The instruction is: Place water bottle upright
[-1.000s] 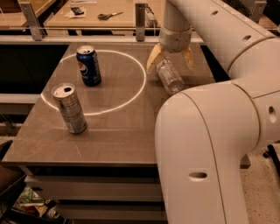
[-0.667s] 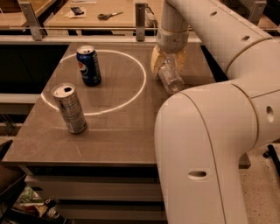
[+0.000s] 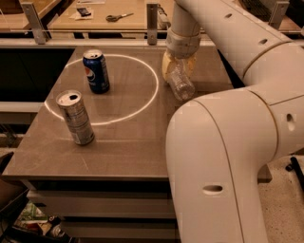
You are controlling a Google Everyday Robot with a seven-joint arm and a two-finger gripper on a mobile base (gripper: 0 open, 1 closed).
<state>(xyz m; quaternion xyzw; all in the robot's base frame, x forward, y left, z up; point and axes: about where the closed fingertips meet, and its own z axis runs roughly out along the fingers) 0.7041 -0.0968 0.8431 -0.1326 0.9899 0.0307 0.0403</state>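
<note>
On a grey-brown tabletop (image 3: 123,147) marked with a thin white circle (image 3: 156,85), two cans stand upright. A blue Pepsi can (image 3: 96,71) stands near the middle of the circle, and a silver can (image 3: 76,118) stands just outside the line on its near-left side, well apart from the first. Beyond the table's far edge runs a metal rail (image 3: 95,42). Behind the rail is a wooden workbench (image 3: 137,14) with a pair of scissors (image 3: 118,17) lying on it. A speckled floor (image 3: 285,199) shows at the lower right.

The robot's white arm (image 3: 213,156) fills the right side. Its thick near link rises in the foreground, bends back at an elbow on the far right, and then reaches left and down over the table's far-right part. There the gripper (image 3: 178,66) points downward just outside the circle's right edge, its tan fingers (image 3: 166,66) pinching the upper part of the water bottle (image 3: 182,84). The clear ribbed bottle is tilted, not upright. Its lower end slants toward the camera and to the right, close to the tabletop, though whether it touches the surface cannot be told.
</note>
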